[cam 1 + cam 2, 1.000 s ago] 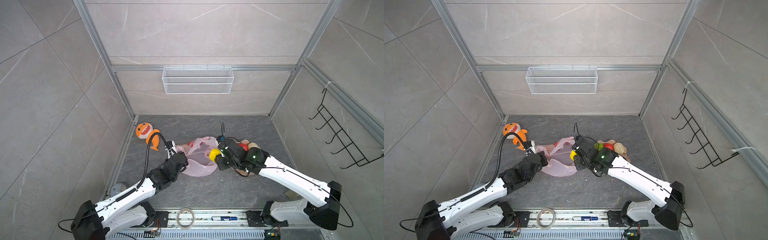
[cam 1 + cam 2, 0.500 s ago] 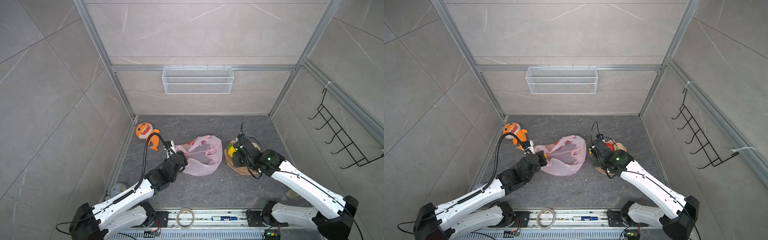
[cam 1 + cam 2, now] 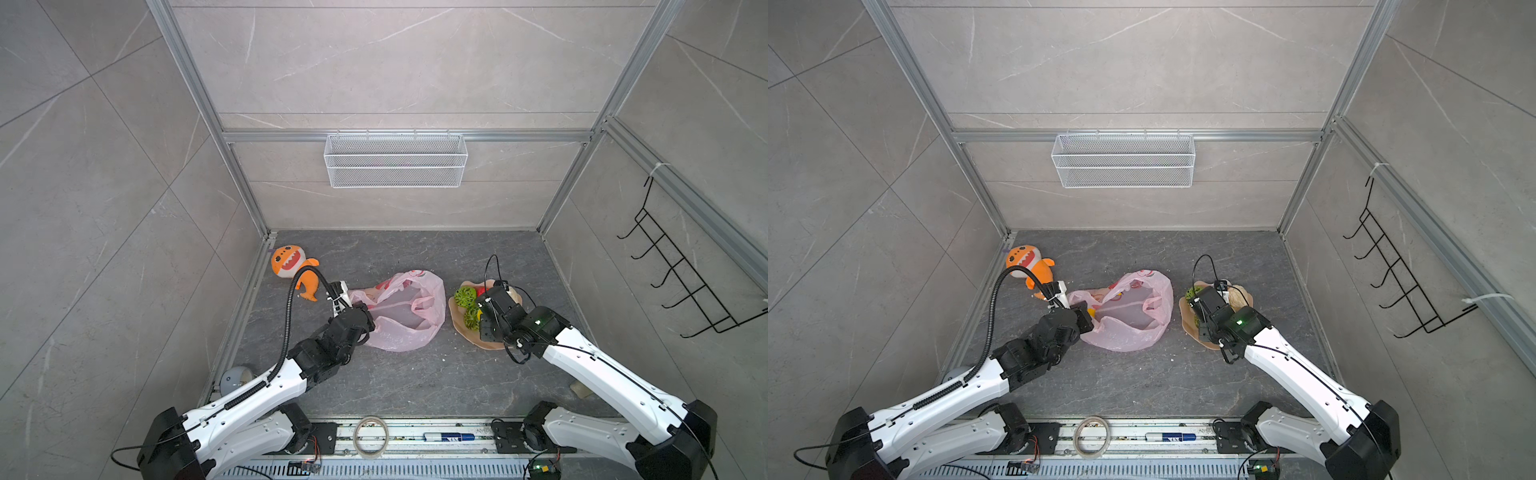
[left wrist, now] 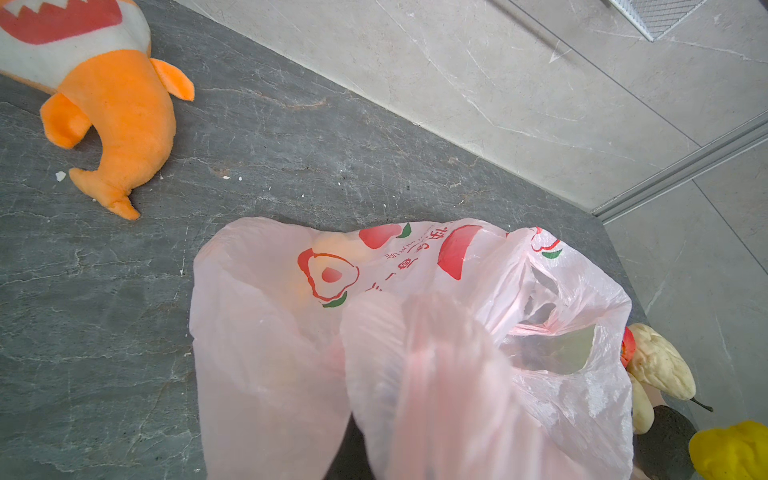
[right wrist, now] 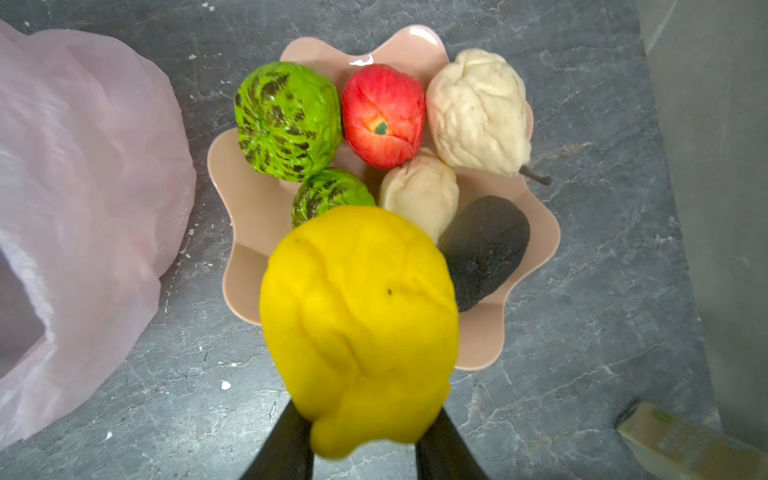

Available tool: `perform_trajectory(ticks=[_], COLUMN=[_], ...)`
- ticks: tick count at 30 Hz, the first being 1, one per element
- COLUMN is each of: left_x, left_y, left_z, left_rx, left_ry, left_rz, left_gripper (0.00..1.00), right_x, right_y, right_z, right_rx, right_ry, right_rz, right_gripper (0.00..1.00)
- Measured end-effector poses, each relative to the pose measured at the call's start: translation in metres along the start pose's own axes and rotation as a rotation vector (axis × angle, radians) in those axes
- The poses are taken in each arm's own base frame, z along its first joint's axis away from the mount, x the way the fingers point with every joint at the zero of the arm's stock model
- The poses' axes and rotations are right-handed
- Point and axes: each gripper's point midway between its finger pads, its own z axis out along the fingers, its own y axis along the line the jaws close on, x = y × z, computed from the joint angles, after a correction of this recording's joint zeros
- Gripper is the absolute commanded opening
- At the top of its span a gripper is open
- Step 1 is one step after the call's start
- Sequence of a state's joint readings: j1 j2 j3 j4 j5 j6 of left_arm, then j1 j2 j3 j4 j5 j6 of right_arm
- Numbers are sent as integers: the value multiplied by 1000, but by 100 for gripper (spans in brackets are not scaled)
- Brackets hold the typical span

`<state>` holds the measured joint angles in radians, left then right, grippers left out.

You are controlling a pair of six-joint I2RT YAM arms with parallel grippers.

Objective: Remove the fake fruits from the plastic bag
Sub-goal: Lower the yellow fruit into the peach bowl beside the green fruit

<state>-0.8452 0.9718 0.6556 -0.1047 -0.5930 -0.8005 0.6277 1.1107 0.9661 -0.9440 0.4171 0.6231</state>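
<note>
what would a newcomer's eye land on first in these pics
First, the bright yellow fruit clamped in the right gripper over the peach bowl, which holds the other fruits on the right of the floor. Then the pink plastic bag mid-floor, its edge pinched by the left gripper, and the orange plush shark near the back left corner.

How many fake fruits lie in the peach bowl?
6. Two green bumpy balls nearest the plastic bag; red apple between the larger ball and big cream piece; small cream piece and dark avocado side by side. The held yellow lemon may hide more.
</note>
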Motion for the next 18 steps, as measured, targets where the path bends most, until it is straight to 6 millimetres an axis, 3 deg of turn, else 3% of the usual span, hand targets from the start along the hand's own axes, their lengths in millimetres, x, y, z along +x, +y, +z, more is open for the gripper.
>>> perform_trajectory(ticks=[18], left_x=[-1], left_y=[3], left_z=[-4], left_rx=[7], left_ry=[-6], left_rz=[-8], left_gripper=[0], right_x=[28], right_y=[-18], right_z=[26], right_rx=[84], right_ry=[73], right_rz=[70], right_gripper=[36])
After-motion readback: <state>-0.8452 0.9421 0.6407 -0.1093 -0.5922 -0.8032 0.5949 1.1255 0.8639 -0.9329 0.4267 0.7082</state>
